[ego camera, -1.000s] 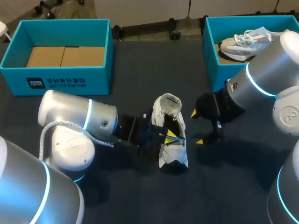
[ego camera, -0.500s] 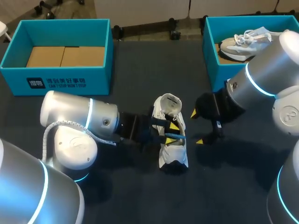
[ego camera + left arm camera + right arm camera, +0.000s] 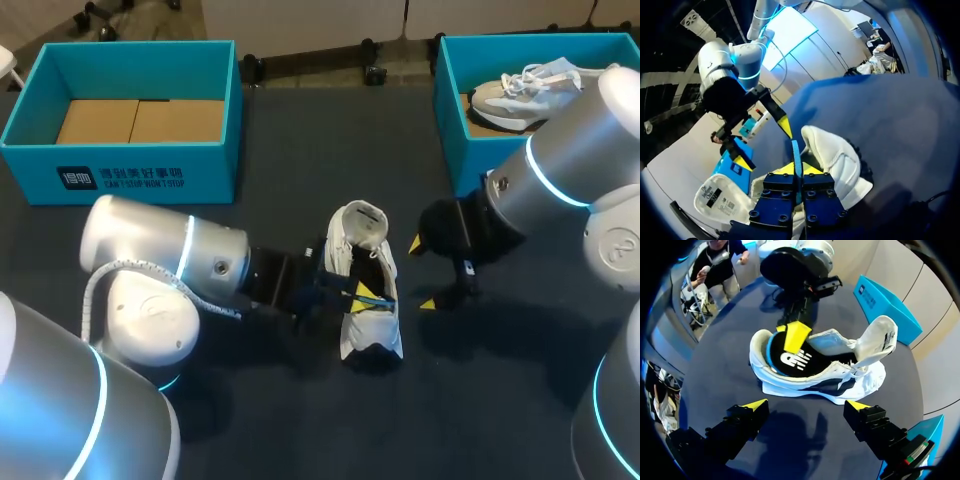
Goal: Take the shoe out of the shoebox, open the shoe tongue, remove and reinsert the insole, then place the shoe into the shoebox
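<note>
Since the insole is the step in hand, the left hand is pinched on its blue edge inside the shoe. The shoe lies mid-counter with its tongue folded open.
- Right hand: spread wide just beside the shoe, touching nothing, probably ready to steady it.
- Shoes: two, the second shoe in the far-right shoebox.
- Boxes: two, counting the far-left shoebox.
- Hands: two.
</note>
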You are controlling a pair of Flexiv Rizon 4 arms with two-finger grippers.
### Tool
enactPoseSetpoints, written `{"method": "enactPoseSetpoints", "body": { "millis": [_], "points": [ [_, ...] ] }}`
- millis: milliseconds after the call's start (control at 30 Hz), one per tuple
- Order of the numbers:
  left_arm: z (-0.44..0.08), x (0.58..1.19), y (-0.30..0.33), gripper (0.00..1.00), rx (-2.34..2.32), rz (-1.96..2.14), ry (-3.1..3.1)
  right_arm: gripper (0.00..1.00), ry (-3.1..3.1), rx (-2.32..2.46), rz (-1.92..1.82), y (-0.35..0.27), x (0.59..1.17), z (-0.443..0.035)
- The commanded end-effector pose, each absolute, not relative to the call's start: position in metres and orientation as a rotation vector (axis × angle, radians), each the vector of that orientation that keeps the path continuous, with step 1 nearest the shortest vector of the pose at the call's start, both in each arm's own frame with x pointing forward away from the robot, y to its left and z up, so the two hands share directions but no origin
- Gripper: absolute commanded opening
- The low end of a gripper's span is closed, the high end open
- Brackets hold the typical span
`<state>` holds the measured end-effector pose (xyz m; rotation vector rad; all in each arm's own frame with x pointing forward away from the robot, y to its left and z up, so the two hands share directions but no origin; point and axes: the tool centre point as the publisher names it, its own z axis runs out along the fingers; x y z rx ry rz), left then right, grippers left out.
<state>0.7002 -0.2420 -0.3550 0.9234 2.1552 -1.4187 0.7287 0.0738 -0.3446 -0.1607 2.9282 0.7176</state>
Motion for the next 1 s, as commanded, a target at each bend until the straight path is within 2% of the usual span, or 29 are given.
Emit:
{"method": "enactPoseSetpoints", "body": {
  "millis": [33,233,267,300,333,367,400,433,500,533,600,700,800,833,867,1000],
  "points": [
    [-0.364,0.711,-0.249,0.00,0.933,-1.394,2.171,1.00,2.926,-0.159,0.715,0.073,0.727,-0.344],
    [-0.365,0.714,-0.246,0.00,0.914,-1.370,2.181,1.00,2.932,-0.166,0.716,0.075,0.727,-0.345],
    [-0.362,0.713,-0.245,0.36,0.909,-1.372,2.179,1.00,2.933,-0.167,0.716,0.075,0.727,-0.345],
    [-0.359,0.712,-0.244,0.61,0.907,-1.375,2.175,1.00,2.933,-0.169,0.715,0.076,0.727,-0.345],
    [-0.356,0.711,-0.243,0.73,0.903,-1.382,2.170,1.00,2.934,-0.170,0.715,0.076,0.728,-0.344],
    [-0.352,0.709,-0.242,0.78,0.899,-1.389,2.167,1.00,2.934,-0.171,0.714,0.076,0.728,-0.344],
    [-0.350,0.708,-0.241,0.80,0.902,-1.391,2.163,1.00,2.935,-0.171,0.714,0.076,0.728,-0.344],
    [-0.345,0.707,-0.239,0.71,0.902,-1.396,2.156,1.00,2.934,-0.172,0.713,0.076,0.728,-0.344],
    [-0.338,0.704,-0.238,0.64,0.889,-1.420,2.142,1.00,2.933,-0.172,0.712,0.076,0.728,-0.343],
    [-0.336,0.703,-0.237,0.53,0.892,-1.417,2.139,1.00,2.932,-0.172,0.711,0.076,0.729,-0.342],
    [-0.333,0.702,-0.237,0.47,0.889,-1.430,2.127,1.00,2.931,-0.173,0.711,0.076,0.729,-0.342],
    [-0.331,0.701,-0.236,0.46,0.892,-1.431,2.124,1.00,2.932,-0.174,0.710,0.077,0.729,-0.342],
    [-0.325,0.701,-0.234,0.50,0.883,-1.439,2.120,1.00,2.934,-0.173,0.709,0.078,0.728,-0.342],
    [-0.323,0.701,-0.233,0.62,0.882,-1.440,2.117,1.00,2.935,-0.172,0.709,0.078,0.728,-0.342],
    [-0.320,0.701,-0.232,0.66,0.880,-1.442,2.116,1.00,2.935,-0.172,0.709,0.078,0.728,-0.342],
    [-0.310,0.701,-0.228,0.67,0.877,-1.444,2.108,1.00,2.932,-0.169,0.710,0.079,0.727,-0.340]
  ]
}}
